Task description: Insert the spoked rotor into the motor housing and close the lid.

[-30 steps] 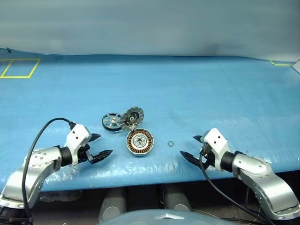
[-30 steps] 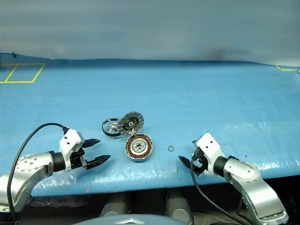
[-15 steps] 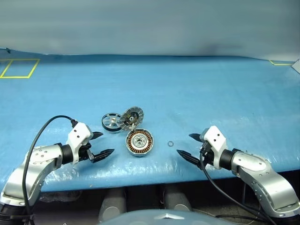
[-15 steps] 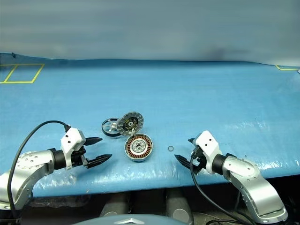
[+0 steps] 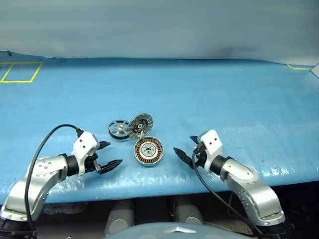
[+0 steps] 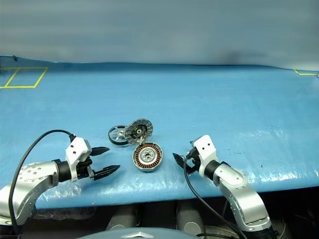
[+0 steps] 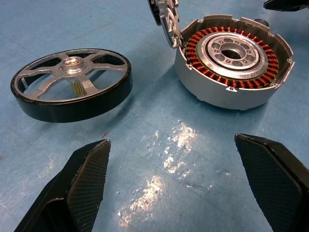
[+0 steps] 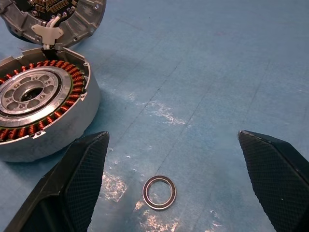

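Observation:
The spoked rotor (image 5: 118,129), black-rimmed with silver spokes, lies flat on the blue table. Just to its right the lid (image 5: 140,125) stands tilted open, hinged to the far edge of the motor housing (image 5: 148,151), whose copper windings show. My left gripper (image 5: 112,153) is open, low over the table left of the housing and in front of the rotor (image 7: 72,82). My right gripper (image 5: 183,144) is open just right of the housing (image 8: 43,96), with nothing between its fingers.
A small thin metal washer (image 8: 159,192) lies on the table between the right gripper's fingers. The blue sheet (image 5: 209,94) stretches far back, with yellow tape marks (image 5: 20,72) at the far left. The table's front edge runs close under both arms.
My right gripper has swung left and slightly forward, from well right of the washer to just beside the housing. The left gripper has stayed put.

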